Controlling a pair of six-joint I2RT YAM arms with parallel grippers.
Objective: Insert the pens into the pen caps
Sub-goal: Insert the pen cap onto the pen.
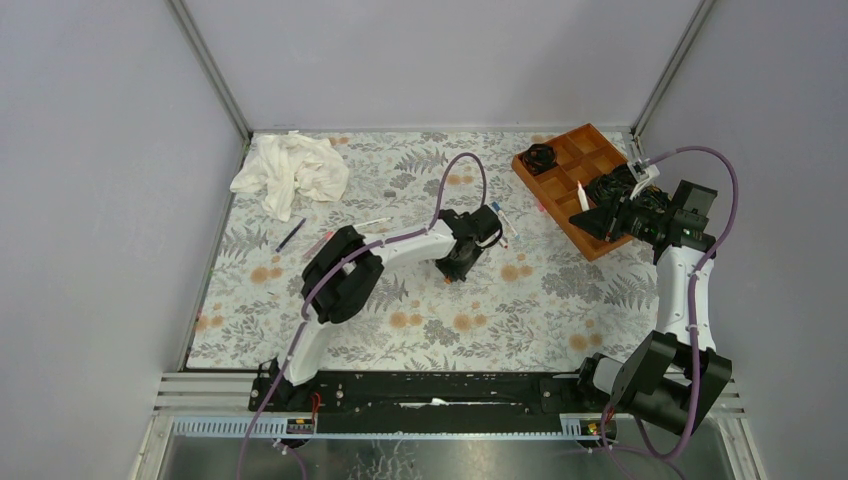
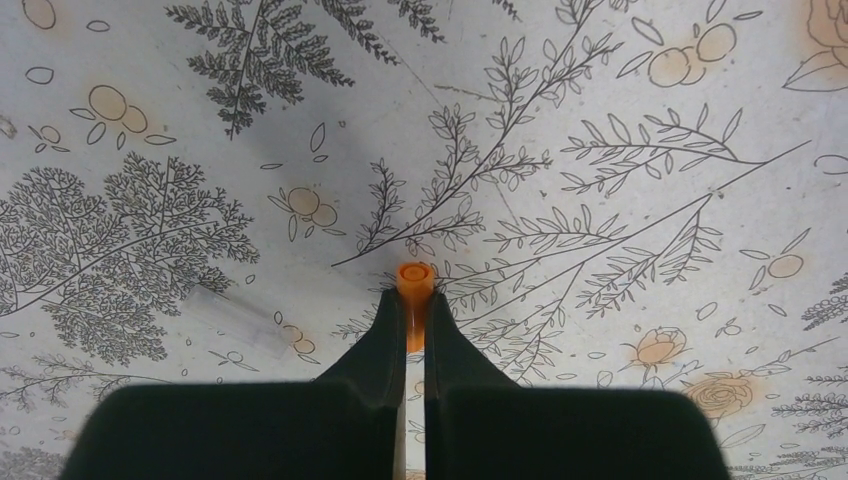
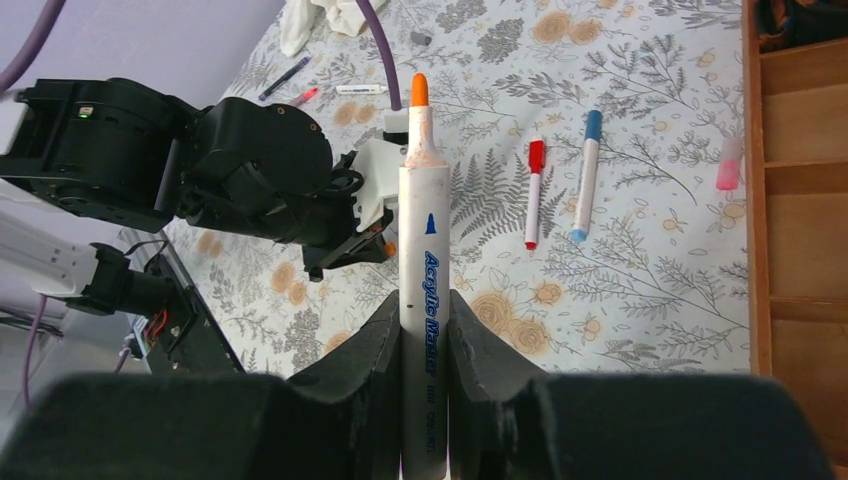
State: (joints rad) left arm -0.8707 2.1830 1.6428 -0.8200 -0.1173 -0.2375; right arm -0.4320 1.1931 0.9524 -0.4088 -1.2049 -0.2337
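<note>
My left gripper [image 2: 414, 297] is shut on a small orange pen cap [image 2: 414, 275], whose end sticks out past the fingertips just above the floral tablecloth. In the top view this gripper [image 1: 452, 272] points down at mid table. My right gripper [image 3: 424, 305] is shut on a white pen [image 3: 424, 230] with an orange tip, held up in the air near the tray [image 1: 570, 175]. A red pen [image 3: 534, 192] and a blue pen [image 3: 586, 175] lie side by side on the cloth. A pink cap [image 3: 729, 170] lies next to the tray's edge.
An orange wooden compartment tray [image 3: 790, 240] stands at the back right with black rosette-shaped objects [image 1: 540, 157] in it. A crumpled white cloth [image 1: 290, 170] lies at the back left. A dark pen [image 1: 291, 234] and two more pens [image 1: 372, 222] lie near it.
</note>
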